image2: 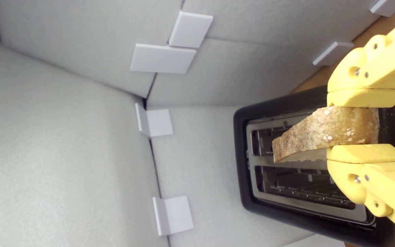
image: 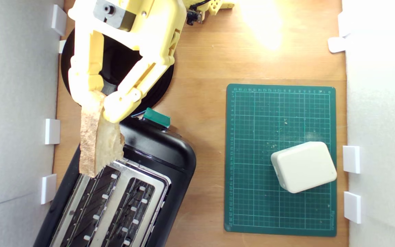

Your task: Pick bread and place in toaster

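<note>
My yellow gripper is shut on the bread, a wedge of pale crumb with a golden-brown crust. The slice hangs above the near end of the black toaster, over the slot nearer the exterior view's left. The teal lever sticks out at the toaster's end. In the wrist view the bread is clamped between the two yellow fingers, with the toaster's silver top plate and both open slots below it. The gripper holds the slice's thick end.
A round glossy black plate lies under the arm. A green cutting mat with a white rounded block on it lies at the exterior view's right. Grey foam walls with white clips stand close to the toaster.
</note>
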You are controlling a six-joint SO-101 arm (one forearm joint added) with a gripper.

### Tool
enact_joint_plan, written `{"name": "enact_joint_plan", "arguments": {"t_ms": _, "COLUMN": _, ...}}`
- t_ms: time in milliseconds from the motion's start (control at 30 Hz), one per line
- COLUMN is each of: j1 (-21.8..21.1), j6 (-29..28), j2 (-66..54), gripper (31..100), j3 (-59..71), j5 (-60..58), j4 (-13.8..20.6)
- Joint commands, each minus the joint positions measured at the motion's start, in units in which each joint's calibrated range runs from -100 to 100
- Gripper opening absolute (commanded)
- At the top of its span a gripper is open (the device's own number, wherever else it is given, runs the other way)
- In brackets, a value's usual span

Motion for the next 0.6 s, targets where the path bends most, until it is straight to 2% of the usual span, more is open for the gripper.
{"name": "enact_joint_plan", "arguments": {"t_ms": 0, "j1": 0.0, "j6": -0.6, "j2": 1.1, "gripper": 52.9, "j3": -5.6, "j5": -0.6, "j4": 1.9}}
{"name": "enact_joint_plan", "arguments": {"t_ms": 100, "j1": 0.0, "j6": -0.8, "j2": 2.1, "gripper": 53.0, "j3": -5.7, "j5": -0.6, "j4": 3.0}}
{"name": "enact_joint_plan", "arguments": {"t_ms": 567, "j1": -0.1, "j6": -1.7, "j2": 9.4, "gripper": 53.3, "j3": -10.2, "j5": -0.6, "j4": 3.0}}
